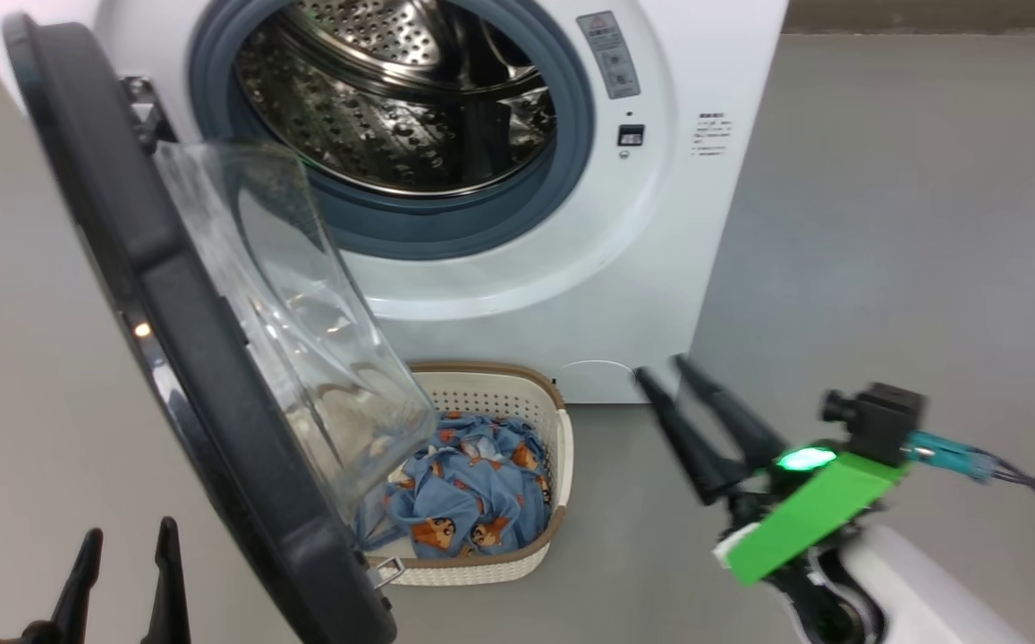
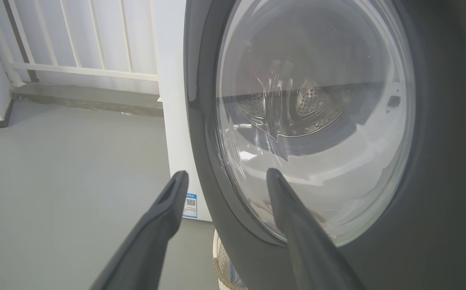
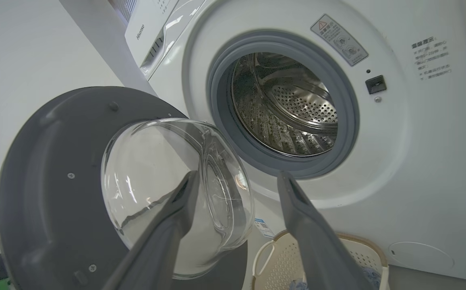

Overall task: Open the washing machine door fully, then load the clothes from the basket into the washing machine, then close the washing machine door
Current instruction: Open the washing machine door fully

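Observation:
The washing machine [image 1: 517, 295] stands ahead with its steel drum [image 1: 401, 89] exposed. Its door [image 1: 204, 358] swings out to the left, roughly edge-on to me, its clear glass bowl [image 3: 176, 193] bulging toward the opening. Under the door sits the cream basket [image 1: 517, 483] holding the blue printed clothes [image 1: 468, 492], partly hidden by the glass. My right gripper [image 1: 660, 371] hovers open and empty to the right of the basket, near the machine's lower front. At the bottom left my left gripper [image 1: 128, 537] is open and empty outside the door [image 2: 438, 161].
Grey floor [image 1: 911, 268] spreads to the right of the machine and to the left of the door. A white railing [image 2: 75, 40] and a low step stand beyond the machine's left side in the left wrist view. A small round access cover [image 1: 596, 380] marks the machine's lower front.

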Motion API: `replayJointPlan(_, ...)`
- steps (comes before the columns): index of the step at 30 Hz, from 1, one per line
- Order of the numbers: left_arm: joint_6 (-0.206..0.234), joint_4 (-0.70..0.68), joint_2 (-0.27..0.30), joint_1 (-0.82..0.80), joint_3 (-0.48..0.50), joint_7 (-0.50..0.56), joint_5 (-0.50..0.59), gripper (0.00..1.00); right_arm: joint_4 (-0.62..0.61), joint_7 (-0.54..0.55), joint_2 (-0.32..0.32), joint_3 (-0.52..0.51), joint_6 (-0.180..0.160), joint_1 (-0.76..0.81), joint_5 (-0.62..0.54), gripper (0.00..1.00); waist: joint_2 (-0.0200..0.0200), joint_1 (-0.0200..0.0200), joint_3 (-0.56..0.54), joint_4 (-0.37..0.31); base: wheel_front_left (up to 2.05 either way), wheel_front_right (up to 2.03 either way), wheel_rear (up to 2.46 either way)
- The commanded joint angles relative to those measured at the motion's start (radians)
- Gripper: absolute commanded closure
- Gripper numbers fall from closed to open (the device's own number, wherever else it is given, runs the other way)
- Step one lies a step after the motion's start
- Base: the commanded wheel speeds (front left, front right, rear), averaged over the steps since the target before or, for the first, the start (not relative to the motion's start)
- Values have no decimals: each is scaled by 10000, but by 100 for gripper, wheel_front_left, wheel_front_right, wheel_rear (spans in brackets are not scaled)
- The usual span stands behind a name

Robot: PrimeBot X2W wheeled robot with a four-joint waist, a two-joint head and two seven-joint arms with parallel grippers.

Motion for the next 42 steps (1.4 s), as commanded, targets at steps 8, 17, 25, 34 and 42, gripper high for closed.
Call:
replayJointPlan(8, -82, -271, 160, 164, 421, -65, 114, 0, -724, -118, 535, -2933, 17, 2016, -3769, 0, 0, 0, -196, -437, 0, 0, 0)
replayJointPlan(17, -92, -222, 160, 430, 462, -65, 175, 0, -983, -119, 1139, -4799, 17, 3347, -6524, 0, 0, 0, -497, -634, 0, 0, 0)
replayJointPlan(25, -111, -238, 160, 611, 493, -65, 179, 0, -1005, -119, 1619, -5869, 17, 4171, -7558, 0, 0, 0, -674, -811, 0, 0, 0)
replayJointPlan(34, -162, -223, 160, 734, 538, -65, 222, 0, -702, -120, 1805, -6418, 17, 4403, -7927, 0, 0, 0, -682, -981, 0, 0, 0)
replayJointPlan(42, -196, -192, 160, 774, 561, -65, 229, 0, -626, -120, 1795, -6618, 17, 4384, -7968, 0, 0, 0, -728, -959, 0, 0, 0)
